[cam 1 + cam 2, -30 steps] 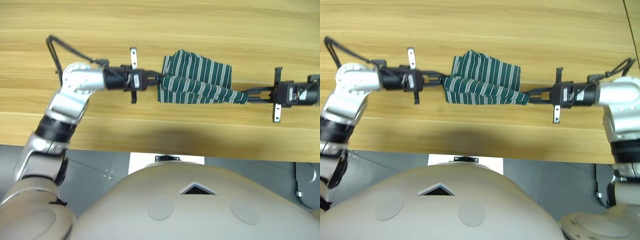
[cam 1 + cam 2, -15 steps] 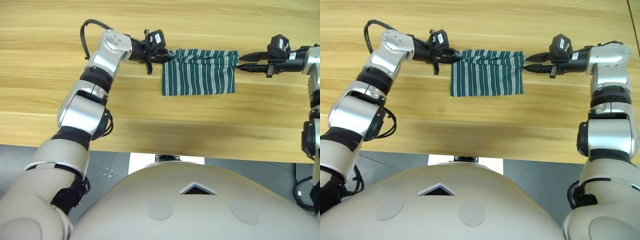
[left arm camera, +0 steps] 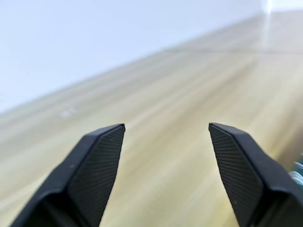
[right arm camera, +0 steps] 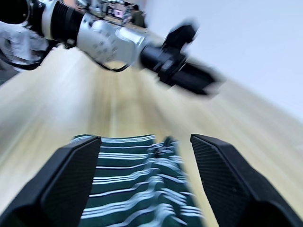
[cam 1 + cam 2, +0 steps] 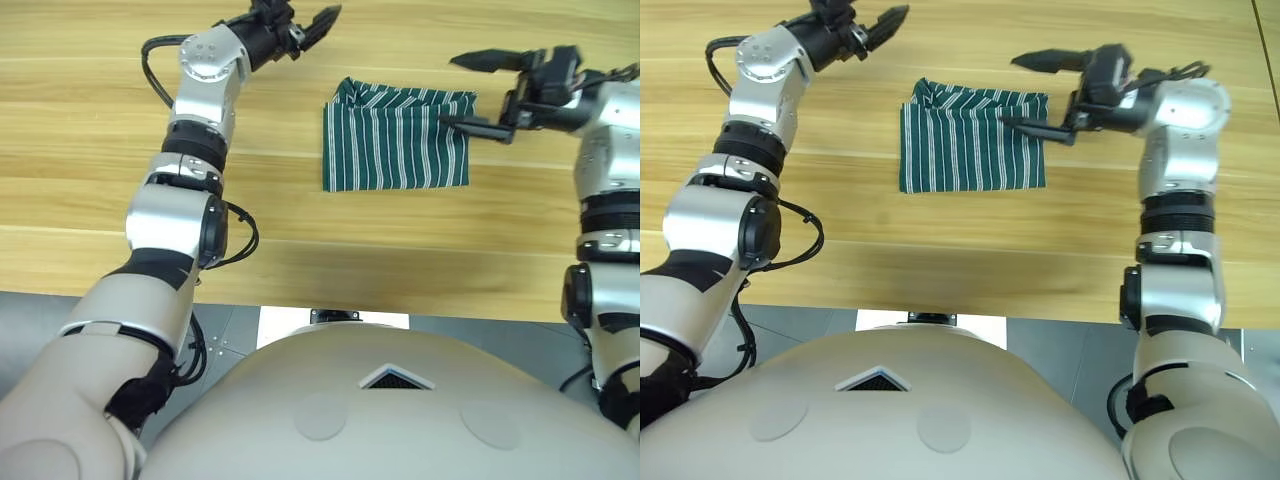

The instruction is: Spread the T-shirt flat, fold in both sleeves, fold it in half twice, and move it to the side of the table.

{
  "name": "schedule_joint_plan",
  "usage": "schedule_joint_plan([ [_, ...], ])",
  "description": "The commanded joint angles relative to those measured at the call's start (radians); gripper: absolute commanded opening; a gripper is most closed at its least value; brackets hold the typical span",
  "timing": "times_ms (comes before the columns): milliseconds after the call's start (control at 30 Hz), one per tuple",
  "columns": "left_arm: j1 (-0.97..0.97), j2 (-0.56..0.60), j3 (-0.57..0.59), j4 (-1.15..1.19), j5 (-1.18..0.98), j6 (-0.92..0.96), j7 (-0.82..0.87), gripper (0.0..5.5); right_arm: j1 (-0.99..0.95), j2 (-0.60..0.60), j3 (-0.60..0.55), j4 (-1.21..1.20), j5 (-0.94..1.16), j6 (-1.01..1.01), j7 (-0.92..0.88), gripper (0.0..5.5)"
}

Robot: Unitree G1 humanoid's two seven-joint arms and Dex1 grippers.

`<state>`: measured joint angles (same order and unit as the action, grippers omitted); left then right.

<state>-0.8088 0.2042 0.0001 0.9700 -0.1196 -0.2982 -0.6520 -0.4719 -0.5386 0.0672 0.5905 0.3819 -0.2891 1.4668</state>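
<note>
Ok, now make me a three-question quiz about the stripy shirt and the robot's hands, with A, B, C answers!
1. Where is the T-shirt?
A) lying folded on the table
B) dangling in the air
C) on the floor

2. What colour is it?
A) plain yellow
B) green with white stripes
C) red with dots

3. How are the fingers of the left gripper and the right gripper?
A) both shut
B) one shut on cloth
C) both open

Answers: 1 A, it lies flat on the wood. 2 B, the stripes show plainly. 3 C, each wrist view shows a wide gap between the fingers.
</note>
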Motion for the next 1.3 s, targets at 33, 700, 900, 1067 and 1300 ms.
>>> schedule_joint_plan([
  [33, 0.13, 0.001, 0.075, -0.235, -0.095, 0.019, 0.007, 3.14, -0.1, 0.072, 0.079, 0.341, -0.185, -0.075, -0.103, 3.52],
  [700, 0.77, 0.008, 0.237, -1.049, -0.313, 0.189, 0.09, 3.14, 0.093, -0.152, -0.187, 0.806, -0.337, 0.124, -1.211, 3.52],
  [900, 0.777, -0.023, 0.254, -1.013, -0.345, 0.18, 0.123, 3.14, 0.026, -0.151, -0.318, 0.775, -0.296, 0.059, -1.297, 3.52],
  [1067, 0.737, -0.057, 0.239, -0.92, -0.206, 0.04, 0.219, 3.14, -0.133, -0.077, -0.3, 0.701, -0.327, -0.301, -1.215, 3.52],
  [1300, 0.699, -0.058, 0.227, -0.814, -0.027, -0.145, 0.364, 3.14, -0.167, 0.128, -0.268, 0.682, -0.35, -0.514, -1.204, 3.52],
])
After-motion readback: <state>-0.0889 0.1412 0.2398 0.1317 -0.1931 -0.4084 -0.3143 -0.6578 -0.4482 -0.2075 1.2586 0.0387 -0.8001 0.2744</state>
